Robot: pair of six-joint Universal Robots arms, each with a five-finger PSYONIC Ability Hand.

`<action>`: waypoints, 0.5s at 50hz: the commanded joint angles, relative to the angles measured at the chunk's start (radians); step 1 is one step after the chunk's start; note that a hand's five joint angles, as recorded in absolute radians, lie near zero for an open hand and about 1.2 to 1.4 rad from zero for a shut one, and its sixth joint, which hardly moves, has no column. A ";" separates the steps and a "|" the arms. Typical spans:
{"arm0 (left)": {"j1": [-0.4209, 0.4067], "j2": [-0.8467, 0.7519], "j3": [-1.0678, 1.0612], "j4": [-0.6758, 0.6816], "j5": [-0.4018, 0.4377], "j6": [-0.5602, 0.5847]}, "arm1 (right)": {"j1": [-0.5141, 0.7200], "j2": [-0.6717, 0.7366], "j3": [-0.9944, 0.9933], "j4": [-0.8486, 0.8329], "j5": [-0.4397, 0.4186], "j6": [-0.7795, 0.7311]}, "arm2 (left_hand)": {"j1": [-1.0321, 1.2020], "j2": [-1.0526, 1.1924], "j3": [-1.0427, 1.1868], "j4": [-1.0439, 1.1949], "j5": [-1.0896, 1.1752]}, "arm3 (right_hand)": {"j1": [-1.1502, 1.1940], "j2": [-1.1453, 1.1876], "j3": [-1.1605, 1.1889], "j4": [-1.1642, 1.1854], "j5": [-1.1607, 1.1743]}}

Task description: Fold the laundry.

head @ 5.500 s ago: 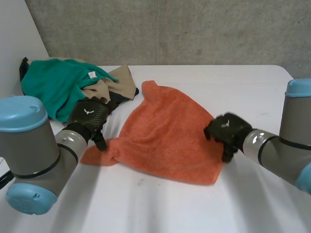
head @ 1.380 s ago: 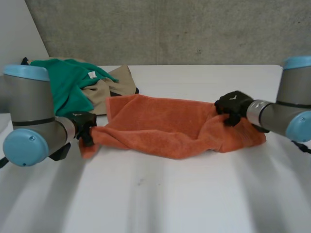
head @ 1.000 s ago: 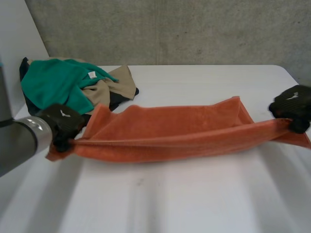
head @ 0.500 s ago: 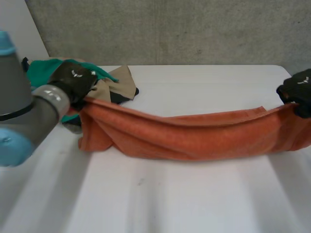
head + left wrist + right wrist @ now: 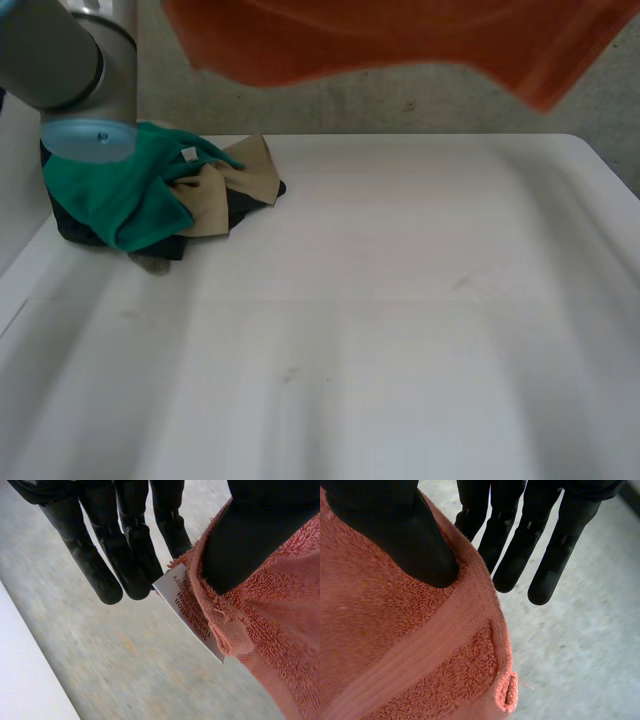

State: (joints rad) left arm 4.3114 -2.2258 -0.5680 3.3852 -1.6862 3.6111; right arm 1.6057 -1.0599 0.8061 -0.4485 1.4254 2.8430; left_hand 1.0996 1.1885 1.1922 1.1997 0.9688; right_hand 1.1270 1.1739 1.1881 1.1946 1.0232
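Now orange towel (image 5: 400, 40) lifted off table (image 5: 400, 300), hanging high above it.

Bare robot test lab, white table (image 5: 400, 300), rough concrete wall (image 5: 400, 103), grey robot arm (image 5: 68, 55), laundry heap (image 5: 130, 190)

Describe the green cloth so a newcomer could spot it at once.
On the white table, find the laundry pile at the far left corner. The green cloth tops it, over a tan cloth. Only it is green, with a small white tag.
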 commanded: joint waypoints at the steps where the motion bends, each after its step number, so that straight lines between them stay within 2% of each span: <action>1: 0.024 -0.008 -0.225 0.009 0.008 -0.029 | -0.024 0.006 0.151 0.120 -0.080 -0.023 | 0.297 0.208 0.204 0.197 0.253 | 0.269 0.222 0.208 0.202 0.199; 10: 0.013 -0.067 -0.498 0.026 0.077 -0.029 | -0.035 0.049 0.378 0.246 -0.180 -0.077 | 0.297 0.208 0.204 0.197 0.253 | 0.269 0.222 0.208 0.202 0.199; 21: 0.007 -0.054 -0.794 0.009 0.106 0.052 | -0.039 0.058 0.597 0.306 -0.207 -0.204 | 0.297 0.208 0.204 0.197 0.253 | 0.269 0.222 0.208 0.202 0.199; 25: 0.017 -0.045 -0.831 0.013 0.118 0.080 | -0.043 0.051 0.611 0.320 -0.207 -0.224 | 0.110 0.021 0.017 0.010 0.066 | 0.269 0.222 0.208 0.202 0.199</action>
State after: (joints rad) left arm 4.3153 -2.2914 -1.3308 3.3965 -1.5797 3.6458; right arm 1.5707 -0.9974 1.3896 -0.1429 1.2184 2.6539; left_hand 1.0996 1.1885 1.1904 1.1964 0.9688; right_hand 1.1270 1.1739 1.1881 1.1962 1.0233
